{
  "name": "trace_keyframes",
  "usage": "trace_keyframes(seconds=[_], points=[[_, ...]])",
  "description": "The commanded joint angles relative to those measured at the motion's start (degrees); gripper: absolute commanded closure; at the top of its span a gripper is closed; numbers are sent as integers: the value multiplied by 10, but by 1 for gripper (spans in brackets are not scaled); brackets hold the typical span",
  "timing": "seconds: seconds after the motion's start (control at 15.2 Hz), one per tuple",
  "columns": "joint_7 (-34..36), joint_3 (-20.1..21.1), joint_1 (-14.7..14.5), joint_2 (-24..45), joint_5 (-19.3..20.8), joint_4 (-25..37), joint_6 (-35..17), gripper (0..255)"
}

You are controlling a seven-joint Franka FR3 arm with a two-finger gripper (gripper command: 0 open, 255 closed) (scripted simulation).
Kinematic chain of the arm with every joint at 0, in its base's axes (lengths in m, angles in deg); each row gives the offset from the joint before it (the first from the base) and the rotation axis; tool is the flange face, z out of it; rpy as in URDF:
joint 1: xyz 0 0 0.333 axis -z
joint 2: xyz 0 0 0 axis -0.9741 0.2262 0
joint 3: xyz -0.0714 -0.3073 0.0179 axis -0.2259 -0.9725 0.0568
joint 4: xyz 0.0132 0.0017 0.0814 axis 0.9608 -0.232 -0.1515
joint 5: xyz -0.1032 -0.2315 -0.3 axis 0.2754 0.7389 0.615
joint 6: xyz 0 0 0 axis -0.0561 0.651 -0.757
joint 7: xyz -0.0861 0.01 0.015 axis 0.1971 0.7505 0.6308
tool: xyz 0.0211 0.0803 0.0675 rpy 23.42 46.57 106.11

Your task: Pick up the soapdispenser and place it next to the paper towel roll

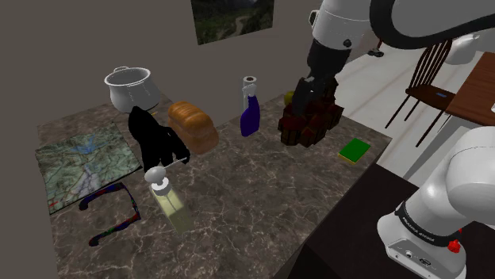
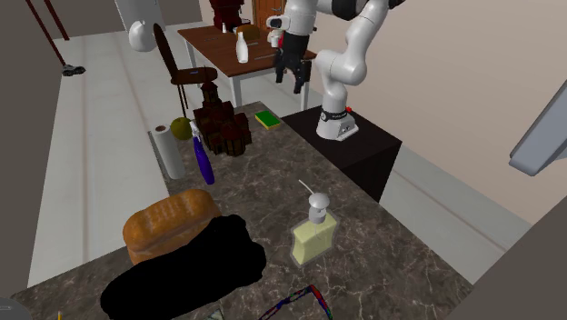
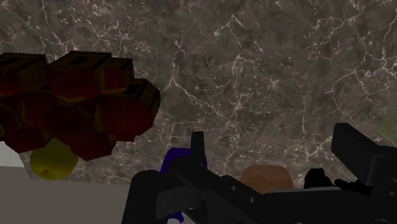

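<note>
A dark marble bench (image 1: 262, 182) carries the things. The soap dispenser (image 1: 171, 203), pale yellow with a white pump, stands upright at the shoulder view's lower left. It is well apart from the paper towel roll (image 2: 166, 151), which stands just beside a purple spray bottle (image 2: 203, 162). The gripper (image 3: 277, 145) hangs over the bench near a cluster of dark brown blocks (image 1: 309, 120). Its fingers (image 3: 198, 150) are released and grasp nothing.

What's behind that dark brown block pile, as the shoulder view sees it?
A yellow-green ball peeks out; the block pile covers its lower part in the shoulder view.
</note>
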State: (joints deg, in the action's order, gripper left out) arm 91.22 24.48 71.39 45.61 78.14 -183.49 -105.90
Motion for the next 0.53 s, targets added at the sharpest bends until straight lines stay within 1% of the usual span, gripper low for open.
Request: trace_keyframes(seconds=[0.0, 0.26, 0.46], points=[[29, 27, -2, 23, -6, 2, -26, 0], [92, 86, -2, 78, -10, 20, -72, 0], [143, 133, 5, 127, -2, 41, -105, 0]])
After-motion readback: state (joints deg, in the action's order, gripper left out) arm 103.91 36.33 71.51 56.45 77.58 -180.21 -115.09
